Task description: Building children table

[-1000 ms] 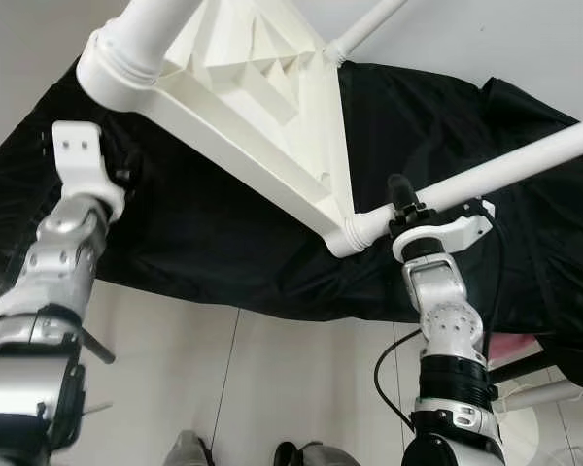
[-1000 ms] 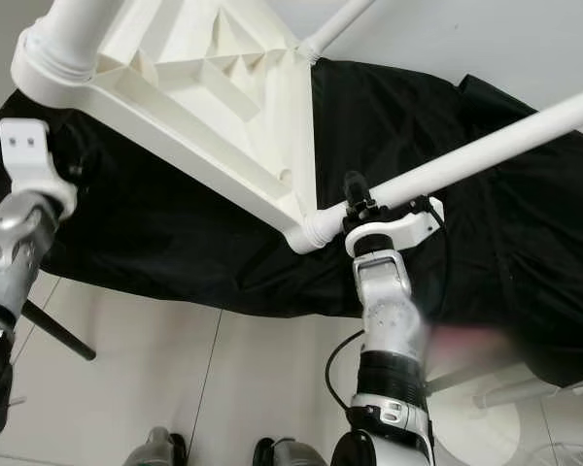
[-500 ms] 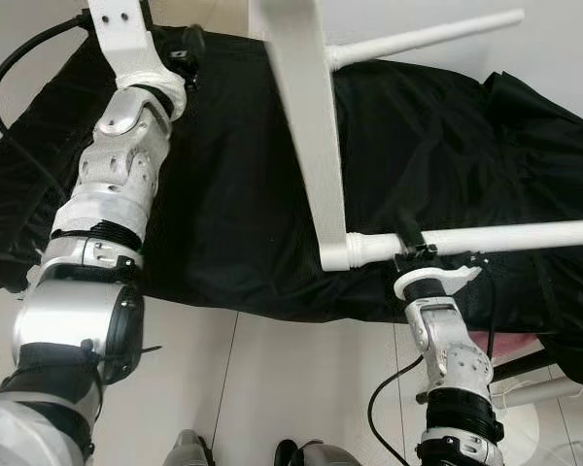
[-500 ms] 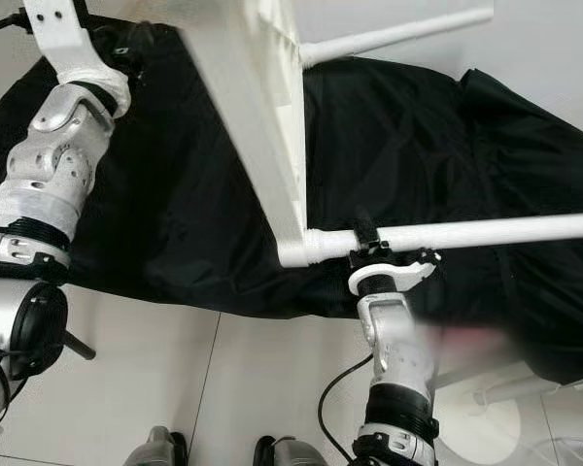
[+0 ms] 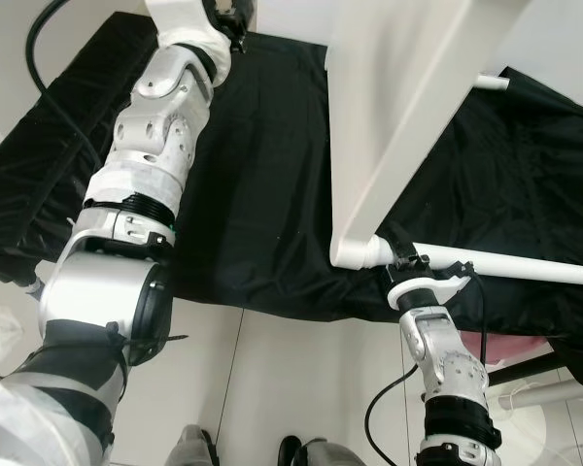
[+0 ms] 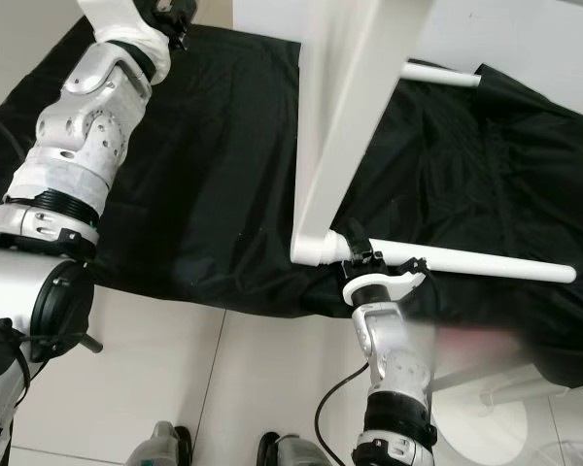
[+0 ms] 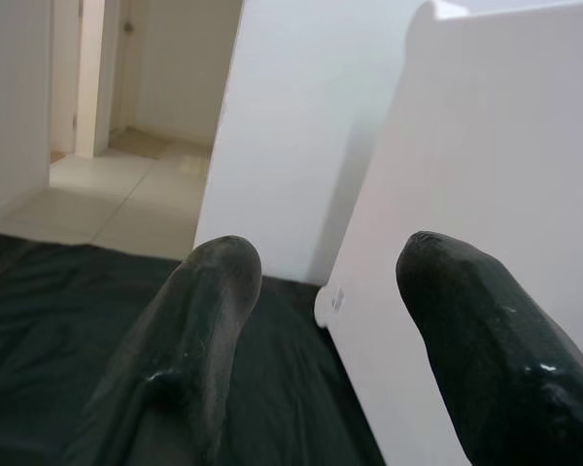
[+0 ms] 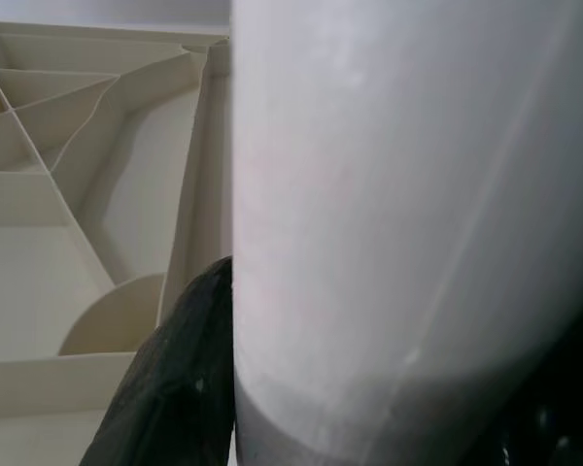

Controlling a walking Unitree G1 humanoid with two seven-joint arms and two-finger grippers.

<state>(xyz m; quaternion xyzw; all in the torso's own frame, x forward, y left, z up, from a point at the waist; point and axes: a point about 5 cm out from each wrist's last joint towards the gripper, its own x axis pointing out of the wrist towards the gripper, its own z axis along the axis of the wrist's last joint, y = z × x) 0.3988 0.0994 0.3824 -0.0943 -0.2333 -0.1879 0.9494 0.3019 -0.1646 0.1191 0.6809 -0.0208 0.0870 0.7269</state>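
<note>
- The white plastic children's table top (image 5: 408,107) is tipped up on edge over the black cloth sheet (image 5: 262,175), its smooth face toward the robot's left.
- One long white round table leg (image 5: 505,264) runs from the top's low corner out to the robot's right, roughly level, free end pointing away from the top.
- The right gripper (image 5: 404,260) is clamped around this leg just beside its socket, so that arm is nearer.
- The left gripper (image 7: 321,320), raised high, has its fingers (image 7: 209,311) spread, empty, near the panel's edge.
- A second white leg (image 6: 437,74) juts out behind.
</note>
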